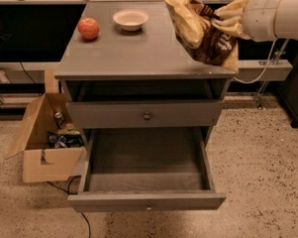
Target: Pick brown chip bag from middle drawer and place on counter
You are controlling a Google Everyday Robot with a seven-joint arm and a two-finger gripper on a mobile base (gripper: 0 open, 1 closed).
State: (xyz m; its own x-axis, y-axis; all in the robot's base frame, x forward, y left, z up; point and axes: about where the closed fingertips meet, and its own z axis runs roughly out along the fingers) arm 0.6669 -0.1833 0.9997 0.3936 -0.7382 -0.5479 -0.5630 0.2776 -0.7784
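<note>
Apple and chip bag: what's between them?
In the camera view, the white bowl sits on the counter between the apple and the brown chip bag, which the end effector holds over the counter's right side.

The pincer [226, 20] sits above the right front part of the surface [138, 53]. Its fingers [232, 13] are pale cream, rounded and stacked in soft-looking ridges. Behind it the arm [282, 15] is a thick, smooth white cylinder, with a thin dark seam circling it near the wrist and a slightly greyer shade along its lower side.
</note>
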